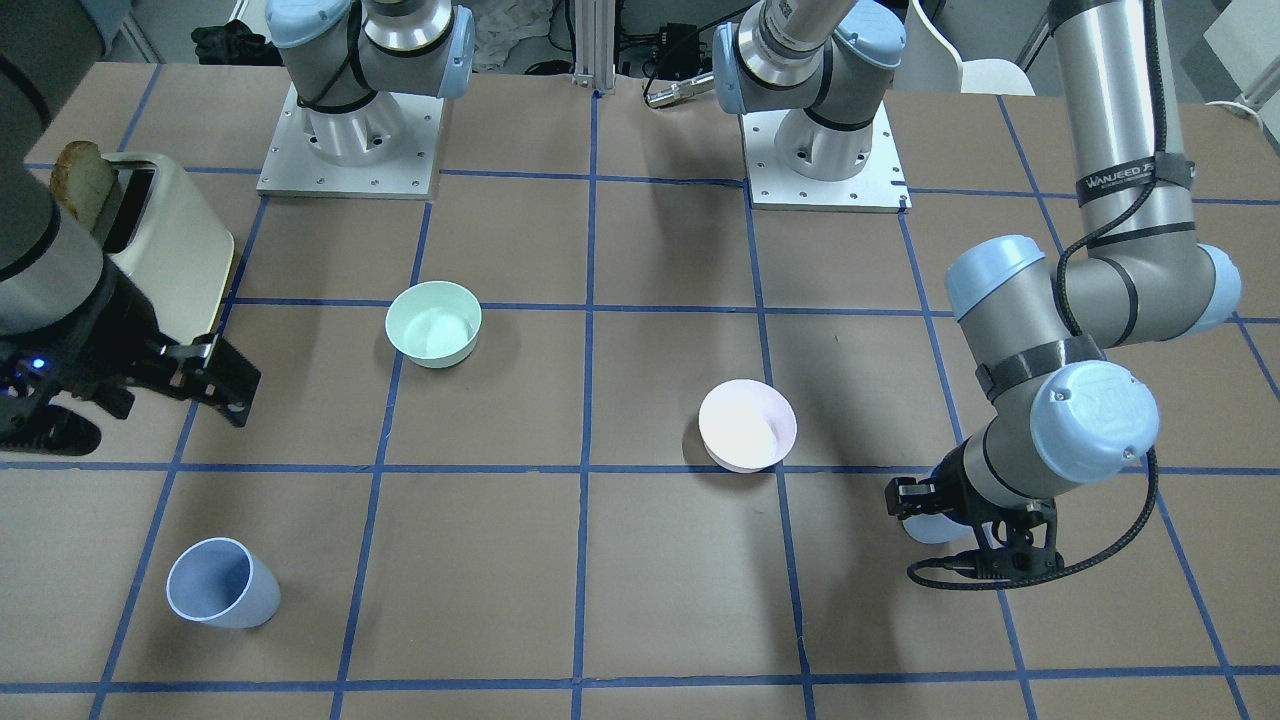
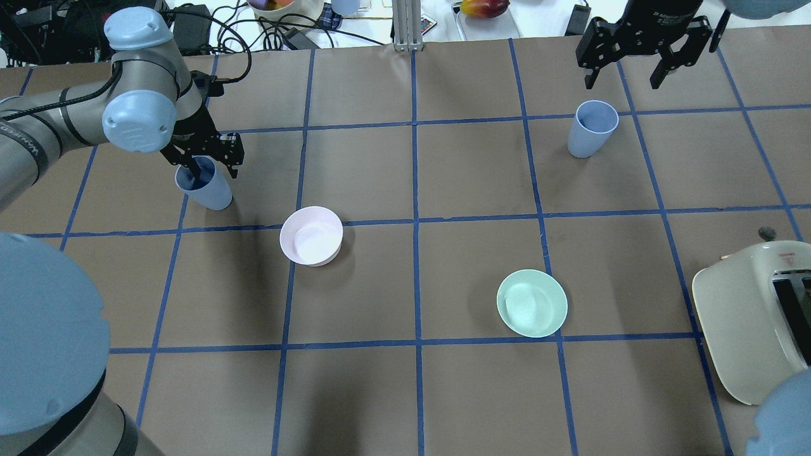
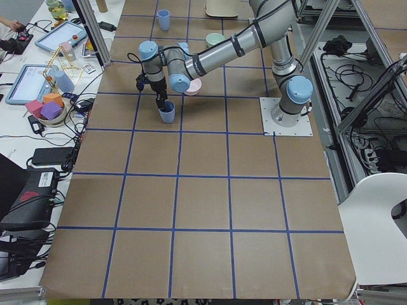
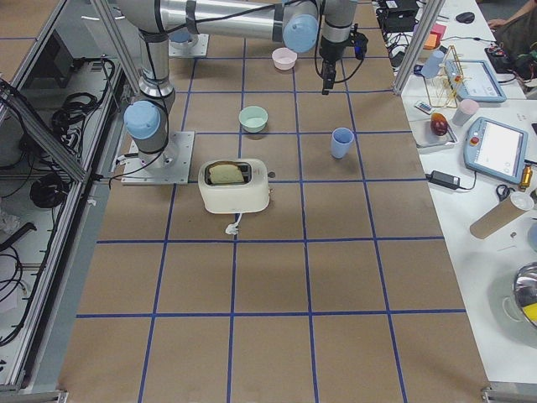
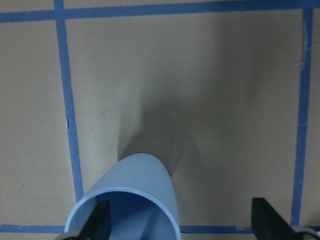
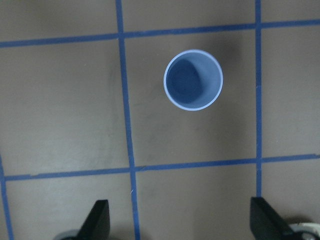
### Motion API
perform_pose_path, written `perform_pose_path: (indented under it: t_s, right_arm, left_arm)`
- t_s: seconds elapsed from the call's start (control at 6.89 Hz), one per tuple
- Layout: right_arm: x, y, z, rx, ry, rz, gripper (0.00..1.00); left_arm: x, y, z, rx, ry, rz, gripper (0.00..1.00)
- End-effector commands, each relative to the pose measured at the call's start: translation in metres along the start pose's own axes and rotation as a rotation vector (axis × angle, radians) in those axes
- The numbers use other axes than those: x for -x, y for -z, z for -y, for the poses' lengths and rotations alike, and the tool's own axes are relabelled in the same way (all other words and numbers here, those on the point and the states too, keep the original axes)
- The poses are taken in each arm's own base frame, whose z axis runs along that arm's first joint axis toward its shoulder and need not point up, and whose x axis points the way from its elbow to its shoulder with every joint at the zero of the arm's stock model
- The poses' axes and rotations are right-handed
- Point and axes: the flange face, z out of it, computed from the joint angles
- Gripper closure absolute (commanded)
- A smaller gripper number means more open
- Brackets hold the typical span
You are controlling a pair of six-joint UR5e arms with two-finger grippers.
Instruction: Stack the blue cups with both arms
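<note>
One blue cup [image 2: 209, 190] stands at the table's left in the overhead view. My left gripper [image 2: 214, 172] is low over it and open. In the left wrist view one fingertip [image 5: 97, 222] sits inside the cup [image 5: 137, 192], the other stands outside, beside it. The second blue cup [image 2: 592, 130] stands upright at the far right. My right gripper [image 2: 624, 76] hangs open and empty above and beyond it. The right wrist view looks down into that cup [image 6: 193, 80], ahead of the spread fingers [image 6: 97, 220].
A pale pink bowl [image 2: 311, 235] sits near the left cup. A mint-green bowl [image 2: 531, 303] is right of centre. A cream toaster [image 2: 747, 323] with toast [image 1: 85, 180] stands at the right edge, near the right arm. Blue tape lines grid the brown table.
</note>
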Motion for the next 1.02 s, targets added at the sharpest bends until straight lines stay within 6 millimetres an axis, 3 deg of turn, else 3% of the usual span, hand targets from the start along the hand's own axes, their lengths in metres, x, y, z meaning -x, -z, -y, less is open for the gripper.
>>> perform_pose_path:
  t_s: [0.0, 0.15, 0.29, 0.44, 0.58, 0.87]
  right_arm:
    - [-0.020, -0.072, 0.047, -0.018, 0.010, -0.026, 0.00]
    - [-0.021, -0.091, 0.053, 0.008, 0.007, -0.024, 0.00]
    - [-0.029, -0.108, 0.060, 0.016, -0.003, -0.023, 0.00]
    - [-0.052, -0.130, 0.070, 0.017, -0.033, -0.018, 0.00]
    - [-0.056, -0.153, 0.078, 0.010, -0.038, -0.013, 0.00]
    - [-0.056, -0.167, 0.077, 0.037, -0.038, -0.016, 0.00]
  left_arm:
    - [0.000, 0.005, 0.002, -0.009, -0.002, -0.002, 1.00]
    - [-0.006, 0.007, 0.004, -0.016, -0.007, -0.011, 1.00]
    - [-0.023, 0.025, 0.009, -0.051, -0.032, -0.002, 1.00]
    - [-0.085, 0.058, 0.018, -0.113, -0.090, 0.011, 1.00]
    - [-0.156, 0.081, 0.022, -0.161, -0.060, -0.005, 1.00]
    - [-0.277, 0.082, 0.010, -0.163, 0.063, -0.145, 1.00]
